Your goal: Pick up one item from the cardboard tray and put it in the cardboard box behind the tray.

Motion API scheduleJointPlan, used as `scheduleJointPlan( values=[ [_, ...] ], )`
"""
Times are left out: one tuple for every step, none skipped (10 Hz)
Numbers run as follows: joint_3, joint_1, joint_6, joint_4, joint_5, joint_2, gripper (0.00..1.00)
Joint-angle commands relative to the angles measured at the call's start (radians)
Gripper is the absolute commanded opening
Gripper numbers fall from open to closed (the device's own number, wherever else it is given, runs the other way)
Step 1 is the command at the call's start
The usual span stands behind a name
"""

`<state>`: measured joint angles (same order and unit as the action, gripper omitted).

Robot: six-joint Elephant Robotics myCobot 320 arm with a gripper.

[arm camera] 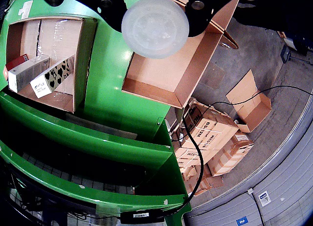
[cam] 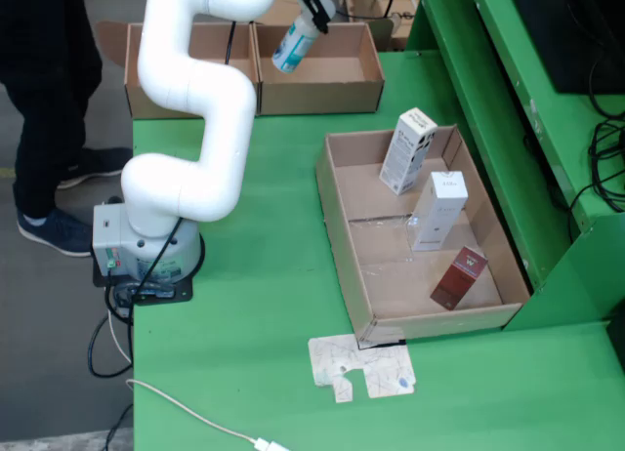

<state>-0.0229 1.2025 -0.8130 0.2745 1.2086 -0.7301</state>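
Note:
In the fixed view my gripper point(cam: 311, 7) is shut on a white and teal bottle point(cam: 295, 43), held tilted above the near left part of the open cardboard box point(cam: 332, 92) behind the tray. In the gripper view the bottle's round white base point(arm camera: 155, 26) sits between the black fingers point(arm camera: 110, 11), with the box's floor point(arm camera: 171, 74) below it. The cardboard tray point(cam: 337, 226) holds a white box with heart print point(cam: 407, 150), a plain white box point(cam: 438, 211) and a dark red box point(cam: 459, 277); it also shows in the gripper view point(arm camera: 78, 84).
A second open cardboard box point(cam: 137, 90) stands left of the first. A flat cardboard scrap point(cam: 361, 368) lies in front of the tray. A raised green ledge point(cam: 508, 119) runs along the right. A person's legs point(cam: 49, 129) are at the left. A white cable point(cam: 186, 412) crosses the front.

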Motion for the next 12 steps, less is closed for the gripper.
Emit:
scheduleJointPlan(
  values=[
    [0.023,-0.026,0.057,-0.141,-0.046,0.012,0.00],
    [0.023,-0.026,0.057,-0.141,-0.046,0.012,0.00],
    [0.023,-0.032,0.060,-0.154,-0.050,0.013,0.00],
    [0.023,-0.031,0.073,-0.186,-0.059,0.004,0.00],
    [0.023,-0.065,0.050,-0.104,-0.003,0.004,0.00],
    [0.023,-0.073,0.044,-0.082,0.009,0.004,0.00],
    [0.023,-0.073,0.044,-0.082,0.009,0.004,0.00],
    [0.023,-0.079,0.034,-0.070,0.024,0.001,0.00],
    [0.023,-0.079,0.034,-0.070,0.024,0.001,0.00],
    [0.023,-0.095,0.001,-0.035,0.066,-0.004,0.00],
    [0.023,-0.095,0.001,-0.035,0.066,-0.004,0.00],
    [0.023,-0.107,-0.011,-0.021,0.091,-0.012,0.00]
  ],
)
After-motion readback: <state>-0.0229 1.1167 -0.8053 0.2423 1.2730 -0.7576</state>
